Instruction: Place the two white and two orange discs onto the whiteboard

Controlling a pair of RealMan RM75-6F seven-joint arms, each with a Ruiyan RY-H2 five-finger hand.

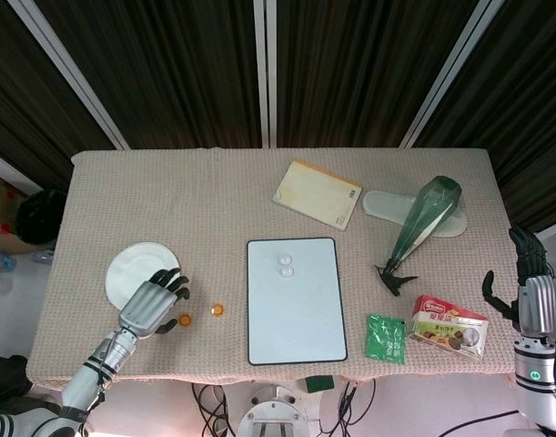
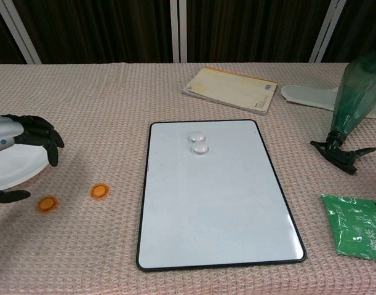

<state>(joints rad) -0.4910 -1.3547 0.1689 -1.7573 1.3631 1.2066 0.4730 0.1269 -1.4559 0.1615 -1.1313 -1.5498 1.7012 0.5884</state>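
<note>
Two white discs (image 2: pixel 198 143) sit on the whiteboard (image 2: pixel 218 209). Two orange discs (image 2: pixel 73 197) lie on the table near its left edge. The left hand (image 1: pixel 153 306) hovers just left of them, fingers spread, holding nothing. The right hand (image 1: pixel 530 293) holds nothing too.

Tablecloth (image 2: pixel 114 92): rough woven fabric, matt. Whiteboard (image 2: pixel 218 209): smooth, glossy w/ dark rim. White discs (image 2: pixel 199 142) shiny; orange discs (image 2: pixel 100 191) smooth plastic. Left hand (image 1: pixel 150 308): brushed-metal back, black fingers (image 2: pixel 37 132). Plate (image 1: pixel 132 269) matt white.
</note>
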